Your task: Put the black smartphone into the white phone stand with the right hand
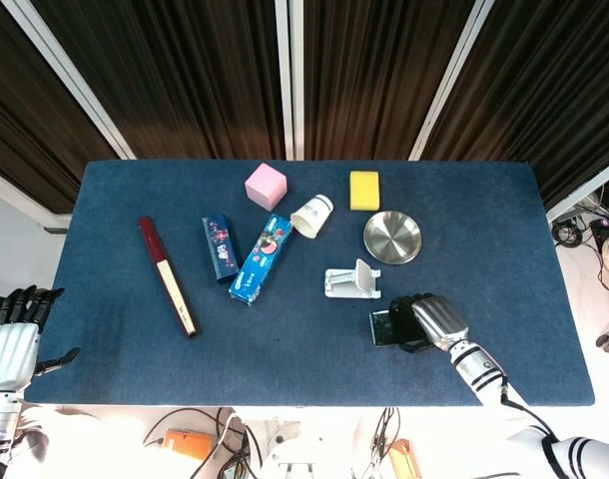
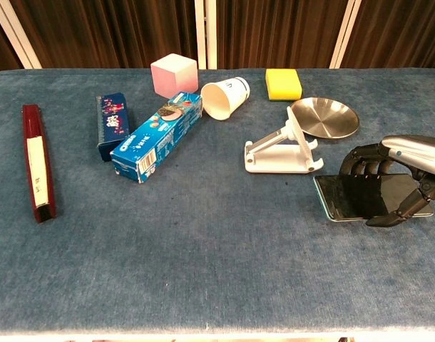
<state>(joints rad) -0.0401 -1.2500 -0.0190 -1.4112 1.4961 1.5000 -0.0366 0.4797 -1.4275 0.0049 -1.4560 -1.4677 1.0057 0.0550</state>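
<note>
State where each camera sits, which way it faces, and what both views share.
Head view: high above the near edge, looking down on the blue cloth table; shows the left hand off the table's near-left corner and the right hand.
Chest view: low at the near edge, facing across the table toward the curtains; only the right hand shows.
Shared: right hand gripping the black smartphone, beside the white phone stand.

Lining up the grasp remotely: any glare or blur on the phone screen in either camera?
Chest view: black smartphone sharp, its screen mirroring the dark fingers of the right hand, pale sheen alongside. Head view: phone small, mostly hidden under the hand; no glare visible.
</note>
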